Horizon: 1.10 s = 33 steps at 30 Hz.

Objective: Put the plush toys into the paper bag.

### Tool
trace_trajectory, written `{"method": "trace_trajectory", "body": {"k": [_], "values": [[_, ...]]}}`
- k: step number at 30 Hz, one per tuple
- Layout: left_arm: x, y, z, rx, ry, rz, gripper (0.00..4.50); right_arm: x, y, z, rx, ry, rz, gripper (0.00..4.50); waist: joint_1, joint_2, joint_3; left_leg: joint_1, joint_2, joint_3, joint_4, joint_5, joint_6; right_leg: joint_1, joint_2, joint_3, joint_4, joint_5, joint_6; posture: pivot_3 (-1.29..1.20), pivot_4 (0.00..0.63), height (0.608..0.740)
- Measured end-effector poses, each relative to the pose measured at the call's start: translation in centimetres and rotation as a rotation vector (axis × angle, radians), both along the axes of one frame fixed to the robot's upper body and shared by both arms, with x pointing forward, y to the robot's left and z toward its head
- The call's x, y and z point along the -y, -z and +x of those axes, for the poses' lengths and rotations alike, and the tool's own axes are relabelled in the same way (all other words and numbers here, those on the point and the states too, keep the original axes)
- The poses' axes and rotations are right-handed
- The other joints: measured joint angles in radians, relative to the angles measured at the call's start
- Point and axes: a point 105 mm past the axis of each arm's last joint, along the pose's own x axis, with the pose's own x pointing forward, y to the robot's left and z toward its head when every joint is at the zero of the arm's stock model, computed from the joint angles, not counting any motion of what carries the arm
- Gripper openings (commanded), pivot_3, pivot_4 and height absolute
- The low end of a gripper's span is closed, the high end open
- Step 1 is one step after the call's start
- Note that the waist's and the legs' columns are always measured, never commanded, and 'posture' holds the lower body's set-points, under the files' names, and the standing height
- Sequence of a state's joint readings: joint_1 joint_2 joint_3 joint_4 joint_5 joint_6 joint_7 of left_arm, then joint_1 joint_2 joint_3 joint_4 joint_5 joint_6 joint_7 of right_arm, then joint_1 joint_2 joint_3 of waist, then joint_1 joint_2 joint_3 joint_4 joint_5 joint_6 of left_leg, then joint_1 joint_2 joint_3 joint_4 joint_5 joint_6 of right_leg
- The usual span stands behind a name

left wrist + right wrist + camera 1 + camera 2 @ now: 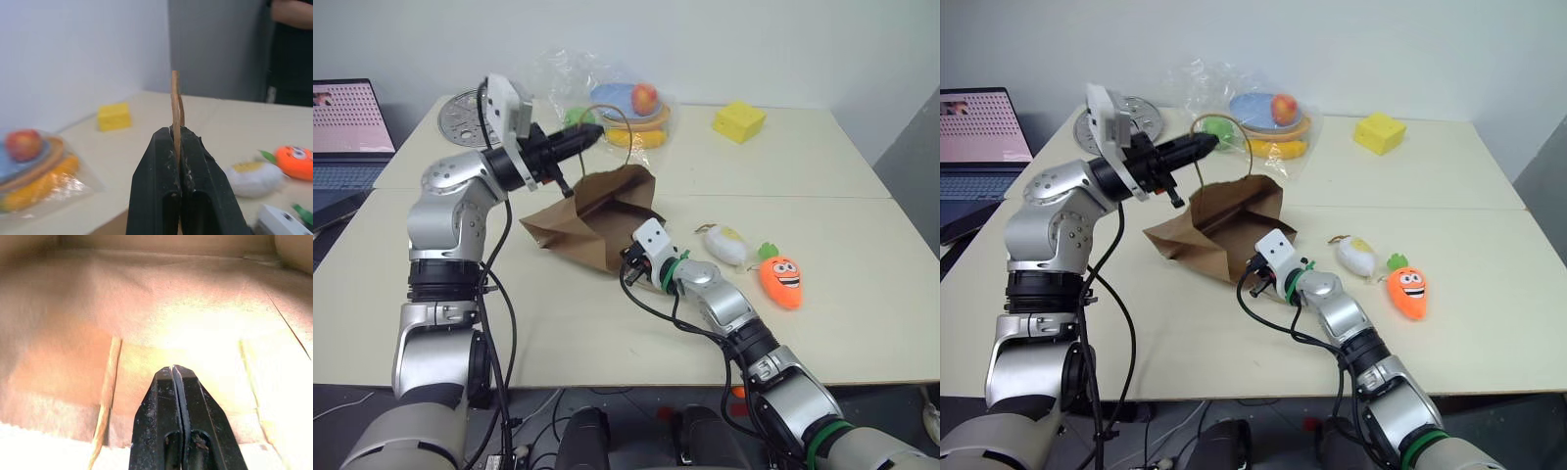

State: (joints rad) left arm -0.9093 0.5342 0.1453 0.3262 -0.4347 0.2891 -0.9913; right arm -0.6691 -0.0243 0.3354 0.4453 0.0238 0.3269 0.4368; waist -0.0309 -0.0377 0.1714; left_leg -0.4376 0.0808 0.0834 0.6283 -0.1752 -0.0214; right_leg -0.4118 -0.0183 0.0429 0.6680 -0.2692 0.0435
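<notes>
The brown paper bag point(597, 211) lies on its side mid-table, its mouth facing me. My left gripper point(177, 131) is raised above it and shut on one tan cord handle point(175, 98), holding the bag's upper edge up. My right gripper point(173, 368) is shut with nothing in it, low at the bag's mouth and pointing at the brown paper inside. The plush toys lie on the table to the right of the bag: the white oval one point(724, 245) nearer, the orange carrot point(781, 279) beyond it.
A clear plastic bag of toy fruits point(626, 108) and a yellow sponge block point(739, 121) sit at the back. A round metal plate point(460, 116) and a laptop point(347, 127) are far left. A person point(293, 14) stands beyond the table.
</notes>
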Motion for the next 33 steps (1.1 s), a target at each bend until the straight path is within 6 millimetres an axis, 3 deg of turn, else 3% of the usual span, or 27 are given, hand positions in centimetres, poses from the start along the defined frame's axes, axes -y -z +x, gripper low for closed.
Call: {"method": "trace_trajectory", "body": {"k": [3, 12, 18, 21, 24, 27, 31, 33], "values": [[-0.1, -1.8, -0.1, 0.068, -0.013, -0.036, 0.0, -0.2, 0.0, 0.1, 0.002, 0.011, -0.004, 0.01, 0.0, 0.0, 0.0, 0.001, 0.0, 0.0, 0.0, 0.0, 0.0, 0.0, 0.0, 0.0, 0.004, 0.0, 0.0, 0.0, 0.15, 0.74], [-0.7, -3.7, -0.4, 0.135, -0.034, -0.094, 0.0, -0.1, 0.0, 0.4, 0.011, 0.029, -0.028, 0.01, -0.001, 0.0, 0.0, 0.003, 0.0, 0.0, 0.001, 0.001, -0.001, -0.002, 0.0, 0.001, 0.011, -0.001, 0.001, 0.0, 0.15, 0.74], [-0.7, -3.7, -0.4, 0.134, -0.035, -0.096, 0.0, 0.5, -0.1, 0.8, 0.004, 0.055, -0.018, 0.01, -0.001, 0.0, 0.0, 0.003, 0.0, 0.0, 0.001, 0.001, -0.001, -0.002, 0.0, 0.001, 0.011, -0.001, 0.001, 0.0, 0.15, 0.74], [-0.8, -2.8, -0.5, 0.118, -0.028, -0.079, 0.0, 0.7, -0.1, 0.9, 0.002, 0.064, -0.011, 0.01, -0.001, 0.0, 0.0, 0.003, 0.0, 0.0, 0.001, 0.001, -0.001, -0.002, 0.0, 0.001, 0.011, -0.001, 0.001, 0.0, 0.15, 0.74], [-0.4, 0.2, -0.6, 0.058, -0.004, -0.006, 0.0, 1.4, -0.4, 1.1, 0.0, 0.092, 0.019, 0.01, 0.0, 0.0, 0.0, 0.003, 0.0, 0.0, 0.001, 0.001, -0.001, -0.002, 0.0, 0.001, 0.011, -0.001, 0.001, 0.0, 0.15, 0.74], [0.1, 2.9, -0.5, -0.005, 0.014, 0.048, 0.0, 1.9, -2.0, 0.6, 0.029, 0.079, 0.091, 0.01, 0.001, 0.0, 0.0, 0.002, 0.0, 0.0, 0.001, 0.001, -0.001, -0.003, 0.0, 0.001, 0.011, -0.001, 0.001, 0.0, 0.15, 0.74], [0.5, 3.2, -0.5, -0.002, 0.019, 0.057, 0.0, 1.7, -4.8, -0.9, 0.072, -0.02, 0.159, 0.01, -0.001, 0.0, 0.0, 0.001, 0.0, 0.0, 0.0, 0.001, -0.001, -0.004, 0.0, 0.0, 0.011, -0.001, 0.001, 0.0, 0.15, 0.74], [0.9, 3.3, -0.6, 0.001, 0.028, 0.05, 0.0, 2.0, -6.1, -2.1, 0.088, -0.064, 0.188, 0.38, 0.0, 0.0, 0.0, 0.001, 0.0, 0.0, 0.0, 0.001, -0.001, -0.004, 0.0, 0.0, 0.011, -0.001, 0.002, 0.0, 0.15, 0.74]]}}
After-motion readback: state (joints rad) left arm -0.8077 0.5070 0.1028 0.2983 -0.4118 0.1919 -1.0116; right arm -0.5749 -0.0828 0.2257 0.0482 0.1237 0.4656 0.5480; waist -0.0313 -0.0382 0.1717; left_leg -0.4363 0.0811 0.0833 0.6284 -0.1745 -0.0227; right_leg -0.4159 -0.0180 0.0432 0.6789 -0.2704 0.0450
